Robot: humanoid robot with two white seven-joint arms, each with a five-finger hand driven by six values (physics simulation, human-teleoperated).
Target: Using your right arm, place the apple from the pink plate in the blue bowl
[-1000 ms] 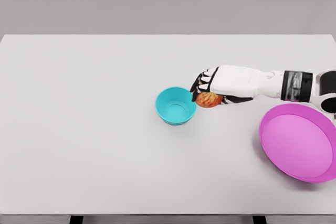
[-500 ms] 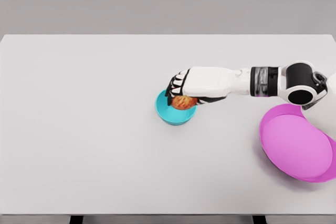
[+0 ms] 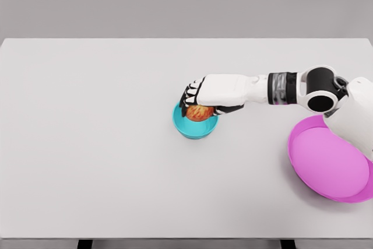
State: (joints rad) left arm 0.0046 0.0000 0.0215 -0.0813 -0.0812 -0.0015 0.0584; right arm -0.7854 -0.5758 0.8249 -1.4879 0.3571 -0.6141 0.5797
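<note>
Right hand point(image 3: 204, 94) is gripping the apple point(image 3: 199, 112) over the blue bowl point(image 3: 194, 124).
You're seeing fingers curled around the apple, sitting inside the bowl's rim; pink plate point(image 3: 332, 164) is lying well apart at the bowl's 4 o'clock.

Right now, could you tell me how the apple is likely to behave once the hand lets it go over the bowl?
The apple looks round, so it may roll, but the blue bowl walls should probably contain it. The bowl looks small and light; it might shift if the right hand bumps it.
</note>
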